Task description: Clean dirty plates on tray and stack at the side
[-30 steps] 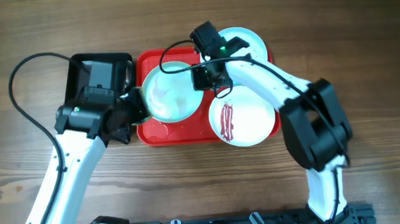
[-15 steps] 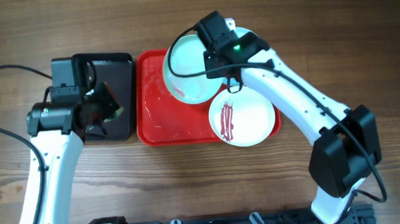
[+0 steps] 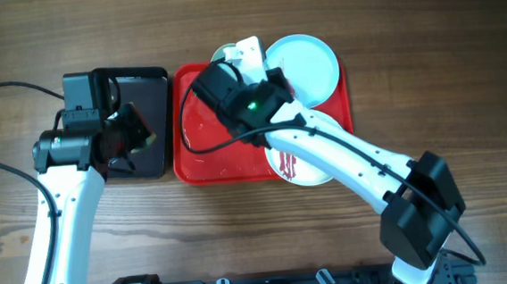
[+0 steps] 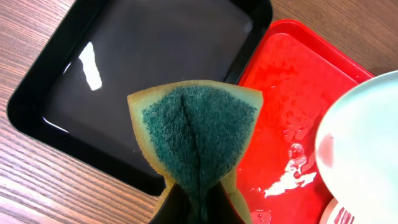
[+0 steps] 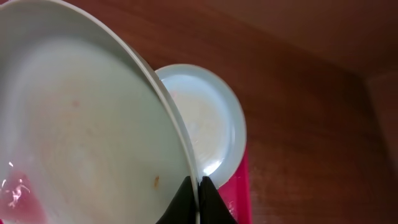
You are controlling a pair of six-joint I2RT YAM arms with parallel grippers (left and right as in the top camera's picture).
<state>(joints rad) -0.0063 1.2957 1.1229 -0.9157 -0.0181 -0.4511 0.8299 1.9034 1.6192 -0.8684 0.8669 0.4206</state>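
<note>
Pale plate point(image 5: 81, 124) pinched, right end effector point(image 5: 198, 182) closed

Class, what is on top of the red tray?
A mint-blue plate and a red-streaked white plate rest on the red tray, with wet smears. The right arm covers the tray's middle and part of the white plate.

The left tool point(image 4: 194, 202), its arm bent, points down, pinched on a sponge point(image 4: 196, 134). The right arm point(image 3: 344, 154) stretches leftward; the right tool point(image 5: 198, 190) grips a plate point(image 5: 87, 124) by its rim.
</note>
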